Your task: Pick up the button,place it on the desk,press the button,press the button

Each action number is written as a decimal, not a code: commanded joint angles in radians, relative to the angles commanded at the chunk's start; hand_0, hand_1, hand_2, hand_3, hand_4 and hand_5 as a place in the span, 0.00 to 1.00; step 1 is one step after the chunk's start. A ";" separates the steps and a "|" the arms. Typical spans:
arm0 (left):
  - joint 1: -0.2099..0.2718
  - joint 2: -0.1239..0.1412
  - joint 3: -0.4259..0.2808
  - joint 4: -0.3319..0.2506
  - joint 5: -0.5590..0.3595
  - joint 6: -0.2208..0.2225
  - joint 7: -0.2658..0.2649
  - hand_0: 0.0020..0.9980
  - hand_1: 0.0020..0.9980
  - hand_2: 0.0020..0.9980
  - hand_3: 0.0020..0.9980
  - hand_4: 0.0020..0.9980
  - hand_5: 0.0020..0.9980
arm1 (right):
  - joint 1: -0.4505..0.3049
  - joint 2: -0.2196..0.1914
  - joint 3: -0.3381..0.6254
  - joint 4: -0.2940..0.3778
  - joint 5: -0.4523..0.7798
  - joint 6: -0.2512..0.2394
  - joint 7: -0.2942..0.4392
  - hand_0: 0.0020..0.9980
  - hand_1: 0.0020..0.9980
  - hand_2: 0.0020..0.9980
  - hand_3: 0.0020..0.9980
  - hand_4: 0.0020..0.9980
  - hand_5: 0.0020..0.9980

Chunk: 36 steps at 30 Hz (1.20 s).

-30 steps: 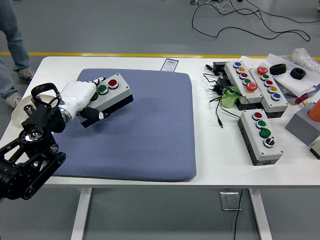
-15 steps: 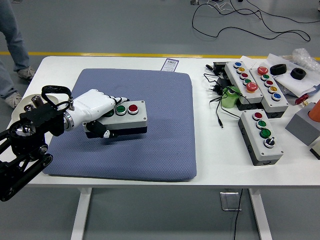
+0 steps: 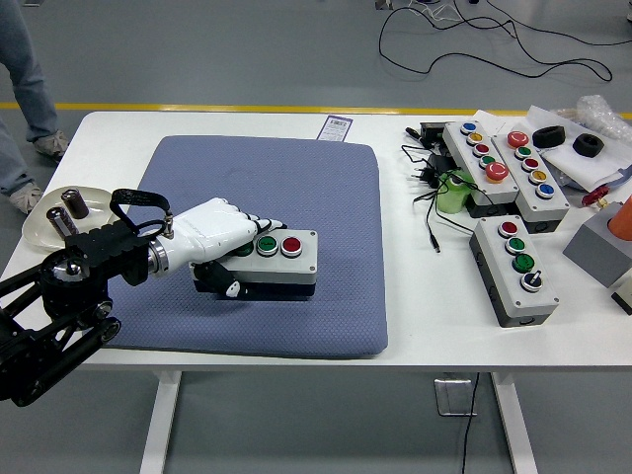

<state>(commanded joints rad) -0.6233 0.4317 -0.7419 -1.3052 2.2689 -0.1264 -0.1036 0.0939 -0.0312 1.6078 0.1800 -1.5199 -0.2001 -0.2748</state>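
A grey button box (image 3: 281, 259) with a green and a red button on top is held in my left hand (image 3: 225, 247), over the front middle of the blue-grey mat (image 3: 326, 197). The white fingers wrap its left end, thumb underneath at the black base. The box looks level and close to the mat; I cannot tell whether it touches. My black left arm (image 3: 59, 306) comes in from the lower left.
At the right lie three more button boxes (image 3: 513, 269) (image 3: 481, 160) (image 3: 533, 173), tangled black cables (image 3: 434, 188), black rings and a grey block. A shallow white dish (image 3: 59, 212) sits at the left edge. A person's legs stand at the top left.
My left hand has carried the button box rightward and toward the near edge, from the mat's far left corner to its front middle, and the box has levelled out.
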 joint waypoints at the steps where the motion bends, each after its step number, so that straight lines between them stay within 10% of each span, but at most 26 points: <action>1: 0.002 -0.004 -0.002 0.003 0.000 -0.005 0.002 0.12 0.11 0.10 0.28 0.65 0.00 | 0.000 0.000 0.000 0.000 0.000 0.000 0.000 0.66 0.65 0.71 0.61 0.47 0.33; 13: 0.015 -0.024 -0.026 0.018 0.000 -0.054 0.008 0.13 0.28 0.29 0.43 0.71 0.00 | -0.001 0.000 -0.001 0.000 -0.001 0.001 0.002 0.66 0.65 0.71 0.61 0.47 0.33; 14: 0.015 -0.024 -0.027 0.017 0.000 -0.059 0.007 0.39 0.50 0.59 0.87 0.84 0.10 | 0.000 0.000 -0.001 0.000 -0.001 0.001 0.002 0.66 0.65 0.71 0.61 0.47 0.33; 19: 0.017 -0.022 -0.039 0.000 0.000 -0.087 0.016 0.39 0.50 0.59 0.87 0.84 0.10 | 0.000 0.000 -0.003 0.000 0.000 0.002 0.002 0.66 0.65 0.71 0.61 0.47 0.33; 20: 0.018 -0.022 -0.041 -0.004 0.000 -0.099 0.019 0.58 0.75 0.90 1.00 0.98 0.35 | 0.001 0.000 -0.003 0.000 0.000 0.002 0.003 0.66 0.65 0.71 0.61 0.47 0.33; 25: 0.020 -0.023 -0.046 -0.017 0.000 -0.124 0.034 0.58 0.75 0.90 1.00 0.98 0.35 | 0.000 -0.001 -0.003 0.000 0.000 0.002 0.003 0.66 0.65 0.71 0.61 0.47 0.33; 26: 0.020 -0.024 -0.048 -0.018 0.000 -0.129 0.037 0.80 0.91 1.00 1.00 1.00 0.39 | 0.000 -0.001 -0.004 0.000 -0.001 0.002 0.003 0.66 0.65 0.71 0.61 0.47 0.33; 36: 0.056 -0.022 -0.127 -0.082 0.000 -0.179 0.062 0.94 1.00 1.00 1.00 1.00 0.42 | 0.001 -0.001 0.000 0.000 -0.004 0.002 0.004 0.66 0.65 0.71 0.61 0.47 0.33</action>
<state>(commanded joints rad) -0.5677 0.4098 -0.8689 -1.3868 2.2689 -0.3052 -0.0420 0.0948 -0.0317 1.6075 0.1800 -1.5244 -0.1980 -0.2712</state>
